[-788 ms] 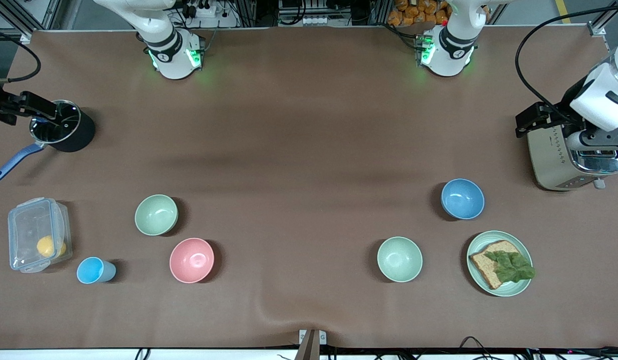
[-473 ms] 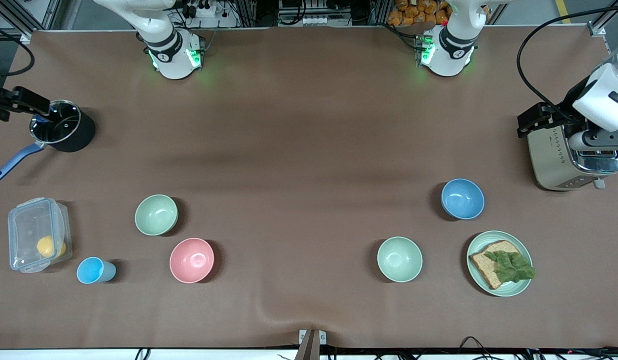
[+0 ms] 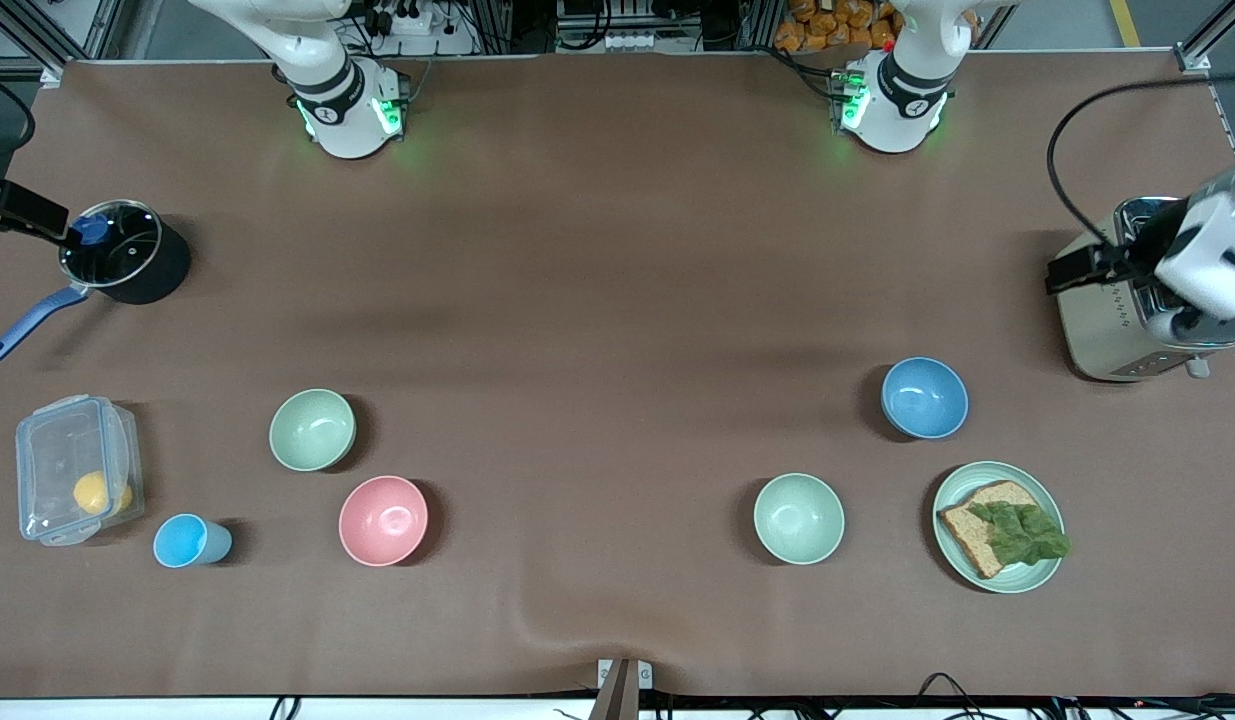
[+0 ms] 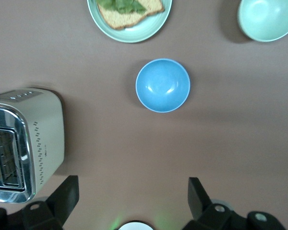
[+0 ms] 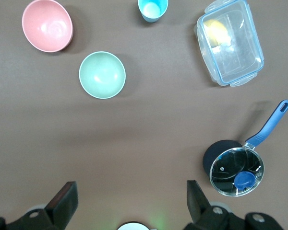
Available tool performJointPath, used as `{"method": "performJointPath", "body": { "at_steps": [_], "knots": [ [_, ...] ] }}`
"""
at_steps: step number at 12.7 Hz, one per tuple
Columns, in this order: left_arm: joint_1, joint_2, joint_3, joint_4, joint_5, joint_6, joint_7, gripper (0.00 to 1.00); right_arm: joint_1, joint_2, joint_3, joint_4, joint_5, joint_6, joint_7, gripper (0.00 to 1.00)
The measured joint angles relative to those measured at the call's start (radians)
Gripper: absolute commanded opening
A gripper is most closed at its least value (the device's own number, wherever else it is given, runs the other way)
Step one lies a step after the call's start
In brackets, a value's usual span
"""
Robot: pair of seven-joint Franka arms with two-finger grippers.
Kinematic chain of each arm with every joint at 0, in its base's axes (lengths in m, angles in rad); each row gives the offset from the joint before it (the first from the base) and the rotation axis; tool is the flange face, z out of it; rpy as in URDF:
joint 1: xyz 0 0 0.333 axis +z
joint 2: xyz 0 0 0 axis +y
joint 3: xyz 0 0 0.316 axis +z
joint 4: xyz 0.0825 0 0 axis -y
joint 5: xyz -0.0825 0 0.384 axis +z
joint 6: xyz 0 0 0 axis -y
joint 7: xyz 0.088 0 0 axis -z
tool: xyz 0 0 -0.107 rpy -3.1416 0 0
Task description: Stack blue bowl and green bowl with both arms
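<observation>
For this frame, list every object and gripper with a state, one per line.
blue bowl: upright, empty, on the table.
green bowl: upright, empty, unstacked.
paler green bowl: upright, empty.
pink bowl: upright, empty.
blue cup: upright, empty.
plate: holds bread and lettuce.
container: lid on, yellow item inside.
pot: glass lid on.
left gripper: open, over bare table.
right gripper: open, over bare table.

A robotics lab staged as a kitchen. Two arm bases (image 3: 345, 110) with green lights are bolted to a brown-covered counter (image 3: 597, 270), aluminium framing (image 3: 62, 40) and a power strip (image 3: 412, 20) along its edge. Kitchen props sit spread out: toaster (image 3: 1112, 320), lidded pot (image 3: 122, 250), bowls (image 3: 312, 429).
</observation>
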Motion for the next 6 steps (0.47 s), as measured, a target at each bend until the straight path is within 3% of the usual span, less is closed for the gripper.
{"method": "performJointPath", "body": {
  "at_steps": [3, 6],
  "knots": [
    [0.017, 0.053, 0.001, -0.072, 0.014, 0.118, 0.0, 1.0, 0.0, 0.048, 0.003, -0.011, 0.015, 0.0, 0.0, 1.0],
    [0.052, 0.081, 0.002, -0.245, 0.031, 0.349, 0.001, 1.0, 0.0, 0.156, 0.003, -0.043, 0.106, 0.024, -0.001, 1.0]
  ]
}}
